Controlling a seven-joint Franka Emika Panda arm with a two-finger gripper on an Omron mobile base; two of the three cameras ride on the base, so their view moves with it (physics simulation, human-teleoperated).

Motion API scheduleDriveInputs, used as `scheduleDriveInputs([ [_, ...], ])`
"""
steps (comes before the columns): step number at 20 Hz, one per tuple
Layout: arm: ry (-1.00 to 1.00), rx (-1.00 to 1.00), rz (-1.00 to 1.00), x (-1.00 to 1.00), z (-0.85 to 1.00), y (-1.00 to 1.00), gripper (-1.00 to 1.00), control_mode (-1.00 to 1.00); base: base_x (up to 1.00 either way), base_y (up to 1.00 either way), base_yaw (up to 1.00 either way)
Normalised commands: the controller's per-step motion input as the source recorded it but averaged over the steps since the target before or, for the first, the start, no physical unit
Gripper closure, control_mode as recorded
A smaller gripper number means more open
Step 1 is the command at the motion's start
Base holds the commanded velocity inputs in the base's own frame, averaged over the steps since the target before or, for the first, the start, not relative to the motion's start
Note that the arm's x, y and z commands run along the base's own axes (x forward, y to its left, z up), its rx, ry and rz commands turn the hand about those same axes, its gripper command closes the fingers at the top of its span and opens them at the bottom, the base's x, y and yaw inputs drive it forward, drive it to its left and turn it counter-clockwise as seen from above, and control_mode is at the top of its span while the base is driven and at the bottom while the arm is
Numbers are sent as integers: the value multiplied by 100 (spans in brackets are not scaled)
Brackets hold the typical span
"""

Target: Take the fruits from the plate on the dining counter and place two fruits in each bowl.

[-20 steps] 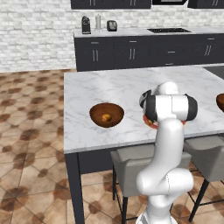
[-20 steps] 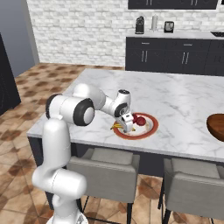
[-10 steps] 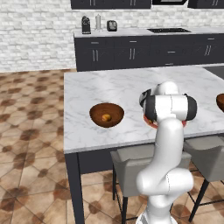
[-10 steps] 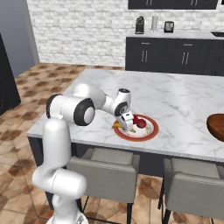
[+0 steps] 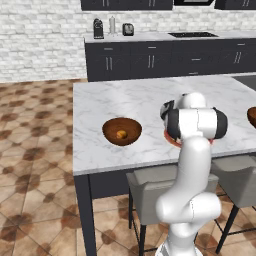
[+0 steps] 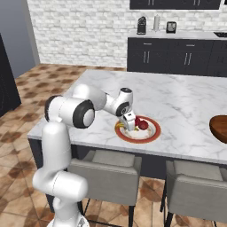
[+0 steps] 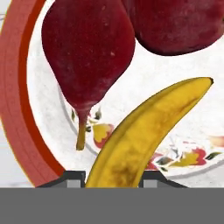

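Note:
On the dining counter (image 6: 186,97) lies the red-rimmed plate (image 6: 150,135). My gripper (image 6: 129,125) is down on its left side. Seen from the hand, both fingertips (image 7: 75,177) press against the sides of the yellow banana (image 7: 131,140), so the gripper (image 7: 113,179) is shut on it. Two red fruits (image 7: 85,57) (image 7: 175,22) lie just beyond the banana on the plate (image 7: 17,109). One brown bowl (image 5: 122,131) to the left holds an orange fruit (image 5: 121,134). The other bowl (image 6: 219,127) sits at the right edge. My arm hides most of the plate (image 5: 170,138) in the left base view.
Two grey stools (image 6: 104,168) (image 6: 195,190) stand tucked under the counter's near edge. A dark cabinet run (image 5: 165,57) with small appliances lines the back wall. Bare marble lies between the plate and each bowl.
The jaws have come together from wide open onto the banana. The arm has risen a little and the plate has shifted slightly, while the bowls have stayed where they were.

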Motion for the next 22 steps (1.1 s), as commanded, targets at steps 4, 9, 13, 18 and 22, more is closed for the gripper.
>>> scheduleDriveInputs([
  [4, -11, 0, 1, -43, 98, 3, 100, -100, 0, 0, 0],
  [9, -22, 0, 13, -20, 94, 36, 100, -100, 0, 0, 0],
  [13, -13, 0, 36, 0, 67, 68, 100, -100, 0, 0, 0],
  [18, -2, -1, 45, 0, 43, 98, 100, -100, 0, 0, 0],
  [22, 1, -11, 42, 0, 14, 100, 100, -100, 0, 0, 0],
])
